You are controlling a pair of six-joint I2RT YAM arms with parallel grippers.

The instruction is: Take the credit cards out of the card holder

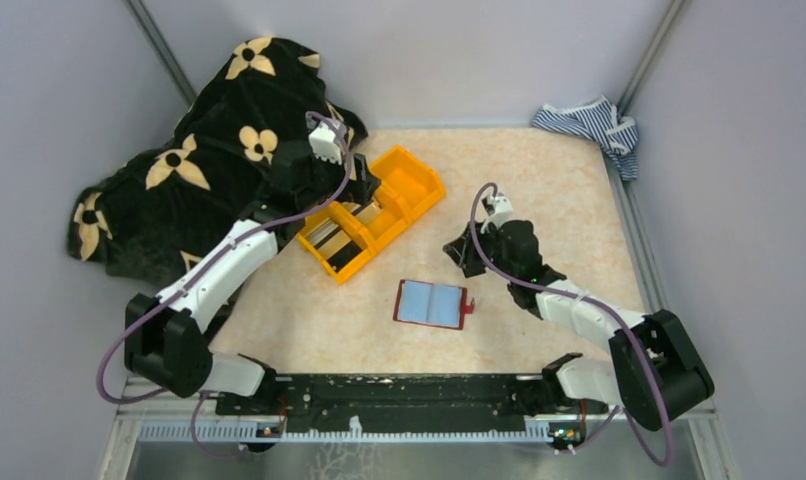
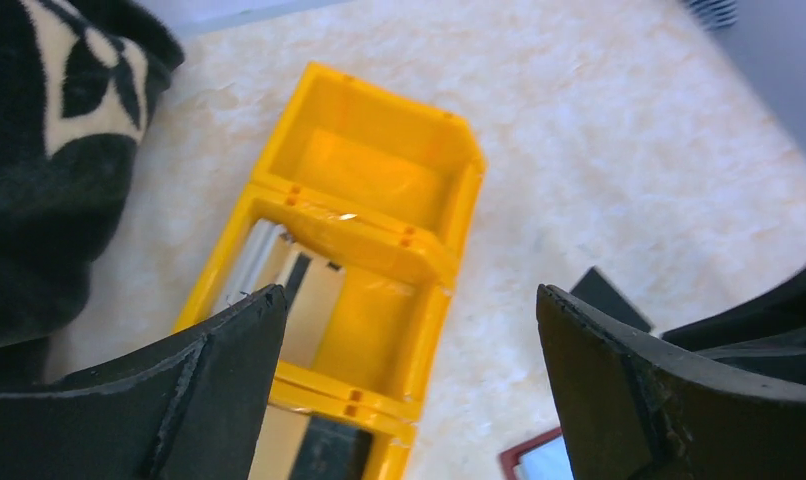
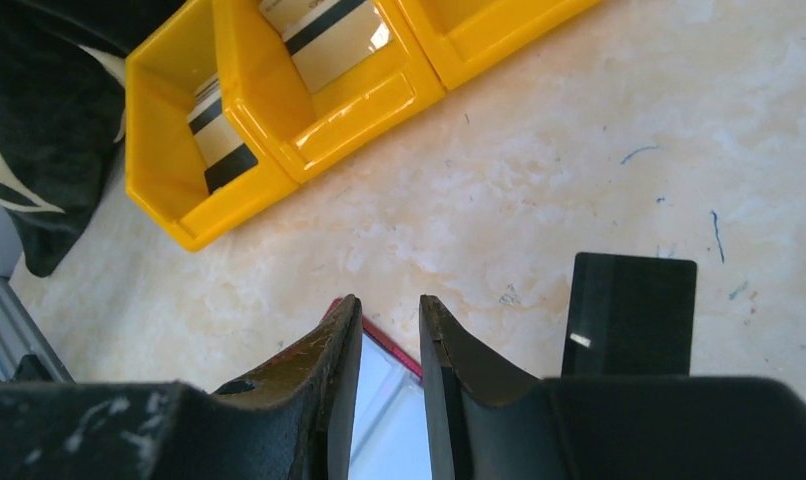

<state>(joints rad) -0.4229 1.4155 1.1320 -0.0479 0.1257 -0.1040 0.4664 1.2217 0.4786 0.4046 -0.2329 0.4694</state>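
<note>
Dark red bifold card holder lay open, pockets seemingly emptied. Thin credit cards sat in orange plastic bin, and one black card lay loose nearby. Left gripper was spread wide, right gripper barely parted, both empty.

The card holder is showing only as a sliver between the fingers of the right gripper, the rest lying hidden beneath them. A dark card just right of that claw is disappearing behind the finger at its near end. Below the left gripper, the bin is running off the bottom edge, its cards partly covered.
</note>
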